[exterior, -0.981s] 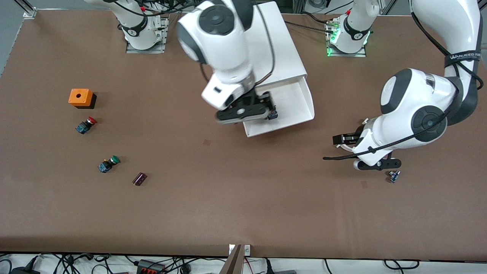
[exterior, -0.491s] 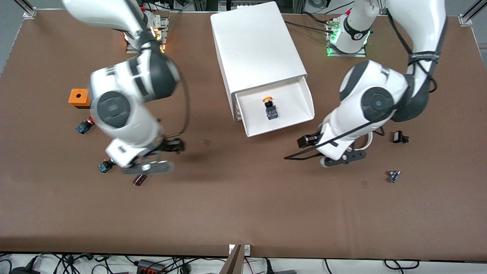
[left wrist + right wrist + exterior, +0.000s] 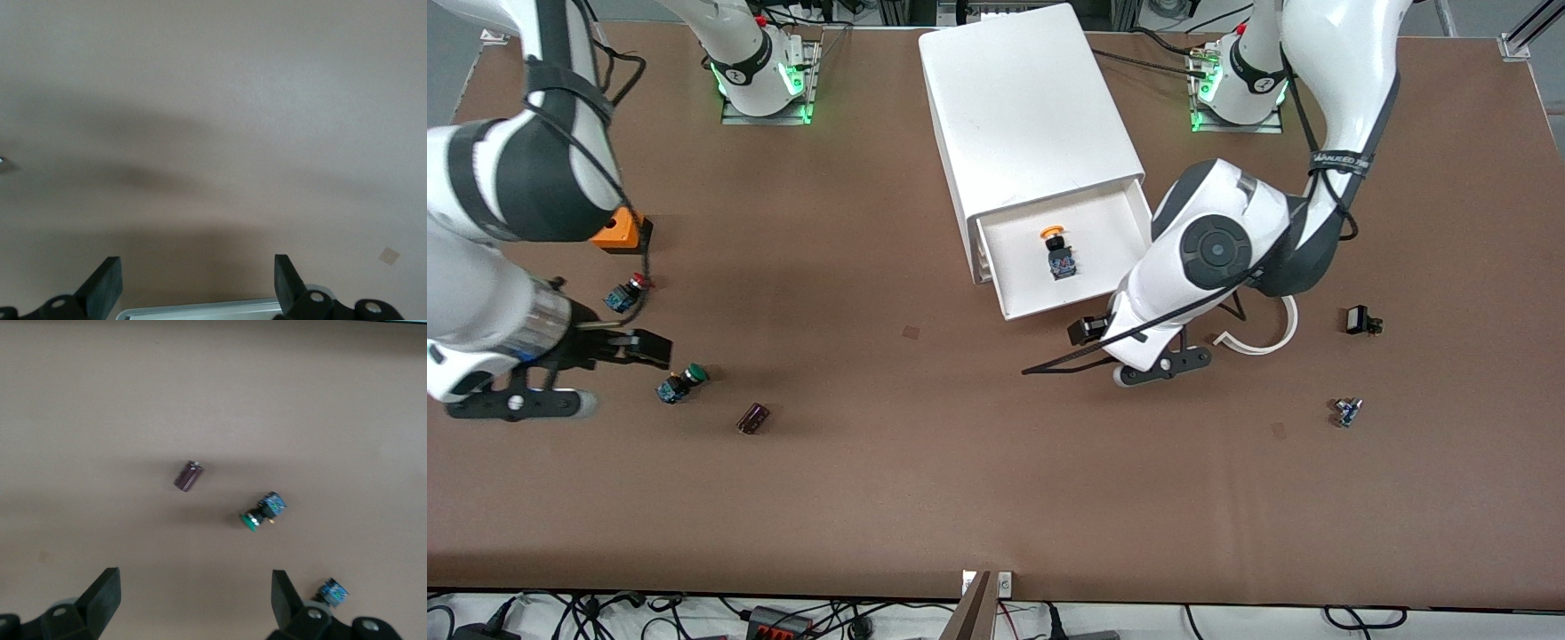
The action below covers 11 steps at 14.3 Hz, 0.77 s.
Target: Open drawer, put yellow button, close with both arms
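I read the table from the camera's edge inward. Right gripper (image 3: 560, 378), fingers spread and empty, hangs over the table at the right arm's end; just beside it lie a green button (image 3: 682, 382) and a capacitor (image 3: 753, 418). Left gripper (image 3: 1138, 351), also spread and empty, hovers over the table just off the drawer (image 3: 1107, 253) front. The yellow button (image 3: 1056, 252) lies inside that open drawer. I judge the drawer light, stiff and slick plastic: it should slide easily, so I would press flat on its front wall, one gripper toward each end.
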{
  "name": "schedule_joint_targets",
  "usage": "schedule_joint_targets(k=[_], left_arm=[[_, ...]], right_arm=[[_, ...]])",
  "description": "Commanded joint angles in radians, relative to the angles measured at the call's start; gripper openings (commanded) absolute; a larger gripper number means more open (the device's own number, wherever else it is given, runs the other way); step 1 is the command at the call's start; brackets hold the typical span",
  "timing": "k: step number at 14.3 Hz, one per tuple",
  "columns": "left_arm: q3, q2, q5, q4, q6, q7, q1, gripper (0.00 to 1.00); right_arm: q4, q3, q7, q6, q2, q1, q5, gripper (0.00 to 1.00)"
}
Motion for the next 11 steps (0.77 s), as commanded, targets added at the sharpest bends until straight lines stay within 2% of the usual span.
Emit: schedule_joint_targets(k=[1,4,7,11], left_arm=[[0.0,-0.012,0.03,-0.026,0.014,-0.066,-0.034,1.0],[-0.002,-0.034,0.03,-0.069,0.003,-0.113,-0.052,1.0],[-0.006,-0.075,0.028,-0.137,-0.003,-0.126,-0.069,1.0],[-0.066,-0.078,0.023,-0.141,-0.13,-0.161,-0.077,1.0]], right_arm=[[-0.042,0.018,-0.026,-0.023,-0.062,-0.061,-0.002,1.0],[-0.069,0.019,-0.023,-0.026,-0.134,-0.096,0.003,1.0],[-0.155,0.021,-0.023,-0.026,-0.222,-0.144,0.013,1.0],[-0.252,0.024,-0.102,-0.026,-0.299,-0.162,0.001,1.0]])
